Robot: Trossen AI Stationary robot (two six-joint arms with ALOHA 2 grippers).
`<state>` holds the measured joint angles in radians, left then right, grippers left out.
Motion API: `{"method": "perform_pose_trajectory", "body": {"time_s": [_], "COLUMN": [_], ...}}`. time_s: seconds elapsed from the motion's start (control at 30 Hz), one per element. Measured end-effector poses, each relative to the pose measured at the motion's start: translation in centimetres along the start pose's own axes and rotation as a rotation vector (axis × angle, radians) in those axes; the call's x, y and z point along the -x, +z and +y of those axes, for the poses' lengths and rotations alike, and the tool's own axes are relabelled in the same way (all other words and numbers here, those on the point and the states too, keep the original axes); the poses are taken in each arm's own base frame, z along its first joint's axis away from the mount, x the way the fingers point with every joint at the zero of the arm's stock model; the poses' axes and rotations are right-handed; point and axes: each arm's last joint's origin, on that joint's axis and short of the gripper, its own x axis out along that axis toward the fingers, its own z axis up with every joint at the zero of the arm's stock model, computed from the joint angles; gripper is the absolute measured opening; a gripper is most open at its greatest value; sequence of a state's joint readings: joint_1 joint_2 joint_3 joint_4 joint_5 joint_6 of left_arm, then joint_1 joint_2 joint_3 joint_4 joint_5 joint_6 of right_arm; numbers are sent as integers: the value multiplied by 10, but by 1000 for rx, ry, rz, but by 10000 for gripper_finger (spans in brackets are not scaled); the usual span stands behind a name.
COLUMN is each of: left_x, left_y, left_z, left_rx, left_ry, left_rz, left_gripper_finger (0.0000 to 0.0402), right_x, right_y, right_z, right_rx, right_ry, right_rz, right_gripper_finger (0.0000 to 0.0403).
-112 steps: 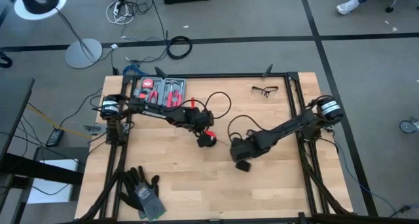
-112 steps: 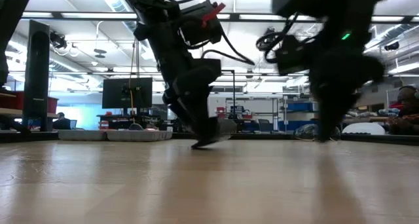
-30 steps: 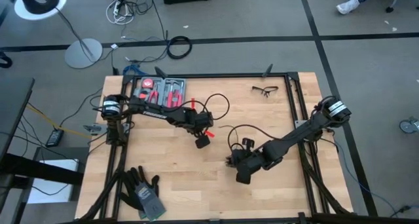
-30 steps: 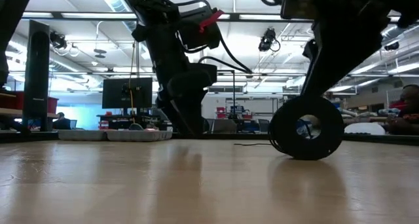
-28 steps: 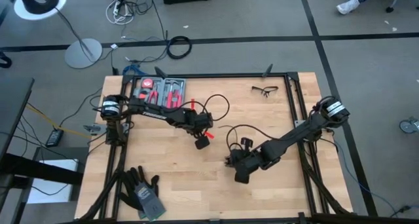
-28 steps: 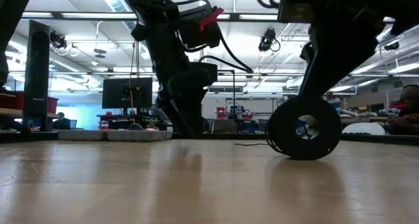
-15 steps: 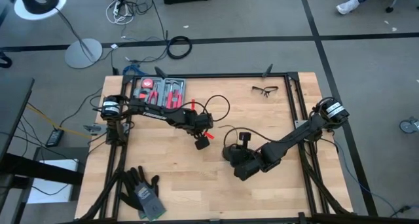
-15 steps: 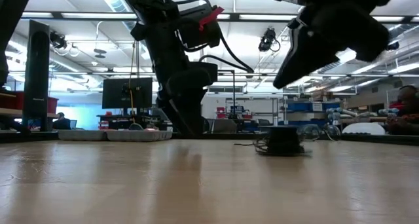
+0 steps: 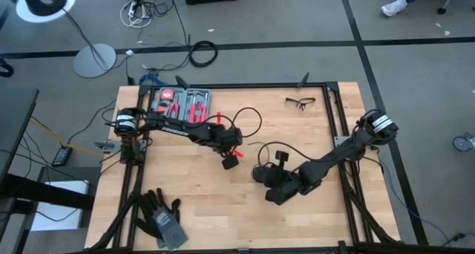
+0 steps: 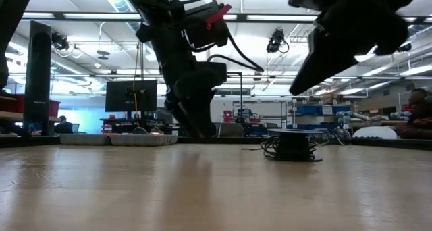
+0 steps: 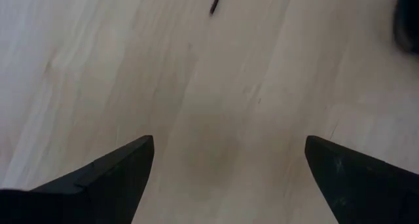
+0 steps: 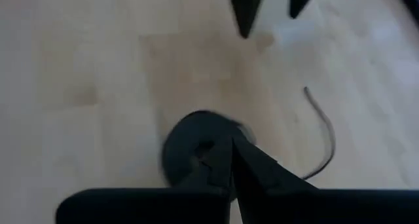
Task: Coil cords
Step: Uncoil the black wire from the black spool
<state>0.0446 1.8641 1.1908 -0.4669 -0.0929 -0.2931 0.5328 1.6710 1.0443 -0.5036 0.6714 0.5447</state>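
Note:
The thin black cord lies wound in a small round bundle [image 10: 291, 148], flat on the table near its middle [image 9: 257, 172]. One loose tail [image 12: 324, 135] curves away from it over the wood. My right gripper [image 10: 297, 89] hangs shut above the bundle, slanting down at it, with clear air between them in the low view. In its wrist view the shut fingers [image 12: 229, 168] stand in front of the bundle [image 12: 190, 149]. My left gripper [image 9: 231, 163] is open just left of the bundle, with only bare wood between its fingers [image 11: 229, 145].
A tray of red-handled tools [image 9: 182, 104] sits at the table's far left. Safety glasses [image 9: 300, 102] lie at the far right. Dark gloves [image 9: 162, 217] lie at the near left corner. Bare wood stretches along the near right part of the table [image 9: 297, 224].
A second ago the wound cord stood on its edge under my right gripper. It has since tipped over, and now lies flat on the table. My right gripper has risen clear of it and turned at the wrist.

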Motion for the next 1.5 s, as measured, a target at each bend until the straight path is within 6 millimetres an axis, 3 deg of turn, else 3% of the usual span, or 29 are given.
{"method": "perform_pose_trajectory", "body": {"time_s": [0.17, 0.43, 0.7, 1.13, 1.5], "left_x": [1, 3, 7, 12, 13], "left_y": [10, 21, 29, 28, 19], "left_z": [-3, -12, -19, -41, -64], "left_rx": [8, 118, 188, 173, 181], "left_ry": [-29, -119, -223, -279, -148], "left_rz": [-102, -224, -287, -348, -407], "left_gripper_finger": [400, 400, 399, 399, 399], "right_x": [18, 50, 50, 47, 47], "right_y": [-11, -47, -76, -78, -78], "right_z": [10, 31, 33, 32, 32], "right_rx": [-60, -175, -283, -294, -267], "right_ry": [10, -47, -60, -65, -67], "right_rz": [-3, -93, -125, -126, -125], "right_gripper_finger": [7, 6, 4, 10, 5]}}
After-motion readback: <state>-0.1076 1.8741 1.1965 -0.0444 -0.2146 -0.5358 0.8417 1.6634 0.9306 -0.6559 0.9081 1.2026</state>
